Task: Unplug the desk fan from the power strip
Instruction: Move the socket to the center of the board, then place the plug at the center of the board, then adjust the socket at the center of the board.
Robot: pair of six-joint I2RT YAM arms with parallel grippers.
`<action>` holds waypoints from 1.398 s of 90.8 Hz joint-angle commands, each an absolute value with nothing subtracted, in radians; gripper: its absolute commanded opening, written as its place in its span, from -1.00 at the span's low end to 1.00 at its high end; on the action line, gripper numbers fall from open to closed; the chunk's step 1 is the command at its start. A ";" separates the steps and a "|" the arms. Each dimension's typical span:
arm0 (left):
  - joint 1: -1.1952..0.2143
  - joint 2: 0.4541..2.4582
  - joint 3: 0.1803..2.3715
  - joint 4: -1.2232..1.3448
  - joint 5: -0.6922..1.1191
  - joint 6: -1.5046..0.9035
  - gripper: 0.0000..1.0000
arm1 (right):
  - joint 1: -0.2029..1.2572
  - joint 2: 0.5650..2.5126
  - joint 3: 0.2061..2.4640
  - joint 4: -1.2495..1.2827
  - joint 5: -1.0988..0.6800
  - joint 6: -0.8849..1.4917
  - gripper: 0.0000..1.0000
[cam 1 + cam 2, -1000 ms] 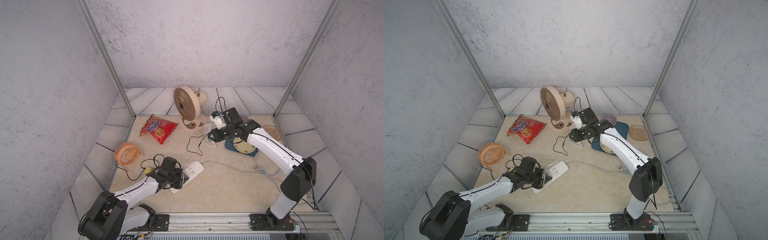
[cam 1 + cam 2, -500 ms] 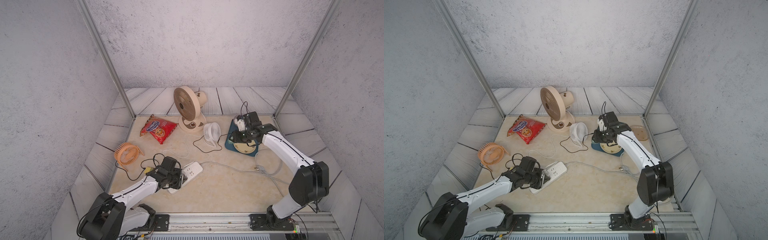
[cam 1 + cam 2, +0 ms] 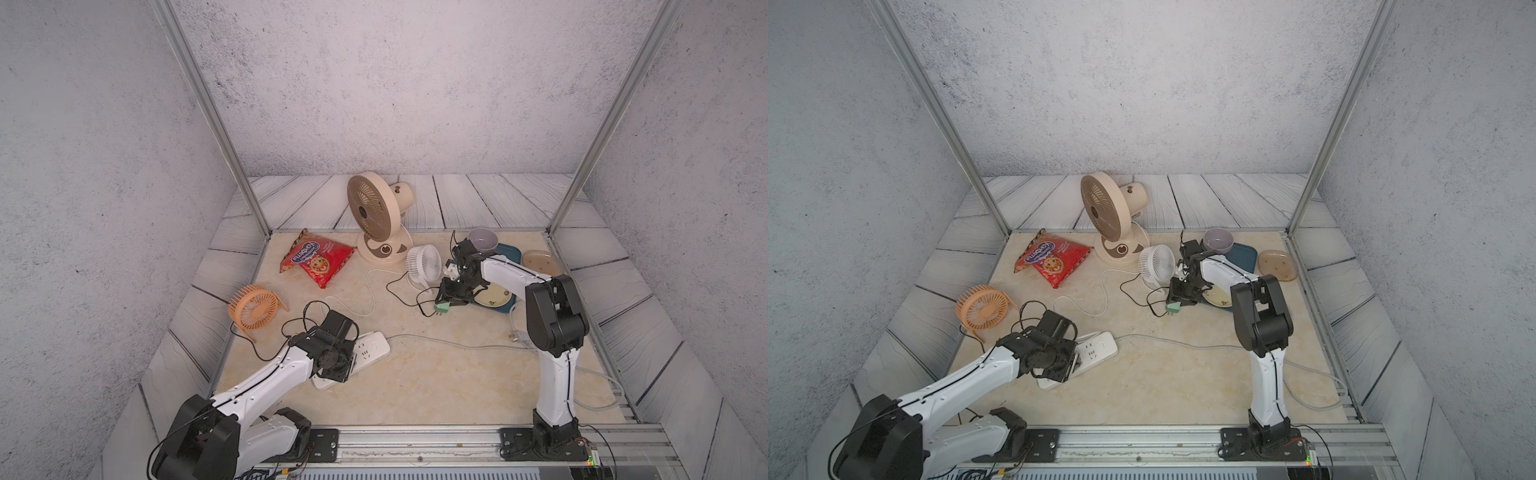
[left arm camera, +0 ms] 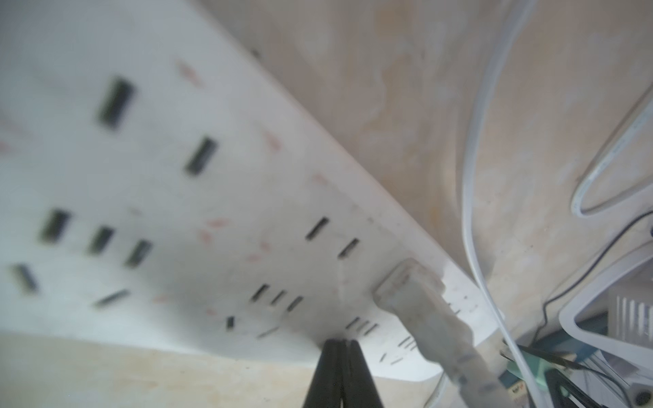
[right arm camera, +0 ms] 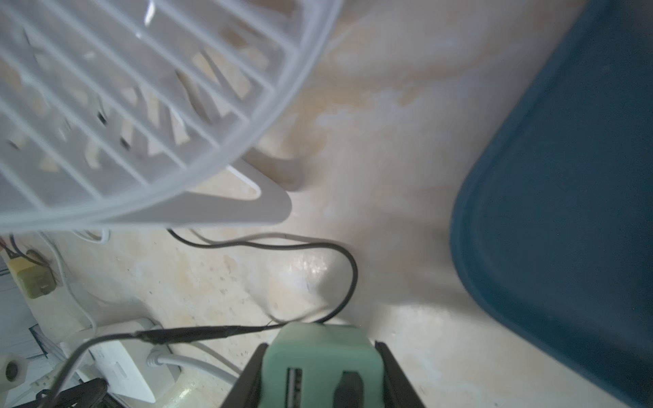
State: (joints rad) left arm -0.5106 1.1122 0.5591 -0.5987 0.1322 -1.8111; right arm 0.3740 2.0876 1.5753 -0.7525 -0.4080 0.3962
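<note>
The white power strip (image 3: 371,347) (image 3: 1099,347) lies at the front left of the table. My left gripper (image 4: 341,342) is shut, its tips pressed together on the strip's socket face (image 4: 212,212). A pale plug (image 4: 413,293) sits in the strip near its end. The small white desk fan (image 3: 424,259) (image 3: 1157,262) (image 5: 123,106) stands mid-table. Its black cable (image 5: 349,275) runs to a green plug (image 3: 441,306) (image 3: 1173,307) (image 5: 323,364). My right gripper (image 5: 321,348) is shut on that plug, clear of the strip and just above the table beside the fan.
A large beige fan (image 3: 374,208) stands at the back and an orange fan (image 3: 253,307) at the left. A red cookie bag (image 3: 318,262) lies between them. A blue tray (image 3: 509,251) with a bowl (image 3: 482,240) and a plate sits behind my right arm. Loose cables cross the table.
My right gripper swung right over the blue tray, then came back forward and down beside the white fan, still holding the green plug. The left arm stayed on the strip.
</note>
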 commanded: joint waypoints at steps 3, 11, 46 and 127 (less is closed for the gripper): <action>-0.499 1.081 0.576 -0.842 0.000 -1.785 -0.82 | 0.380 2.157 1.635 -0.839 -0.393 0.381 -0.71; -0.499 1.039 0.595 -0.896 -0.032 -1.785 -0.83 | 0.380 2.187 1.675 -0.870 -0.378 0.374 -0.53; -0.480 0.806 0.735 -1.152 -0.279 -1.672 -0.65 | 0.377 2.152 1.780 -0.969 -0.313 0.351 0.16; -0.015 1.061 0.655 -0.688 -0.040 -1.001 -0.36 | 0.507 1.468 1.140 -0.815 -0.318 0.469 0.28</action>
State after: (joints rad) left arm -0.0307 1.0412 0.6930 -0.7574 -0.0929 -1.0698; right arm 0.4706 1.5257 1.2156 -0.8803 -0.3153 0.4023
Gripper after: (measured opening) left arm 0.323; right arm 0.644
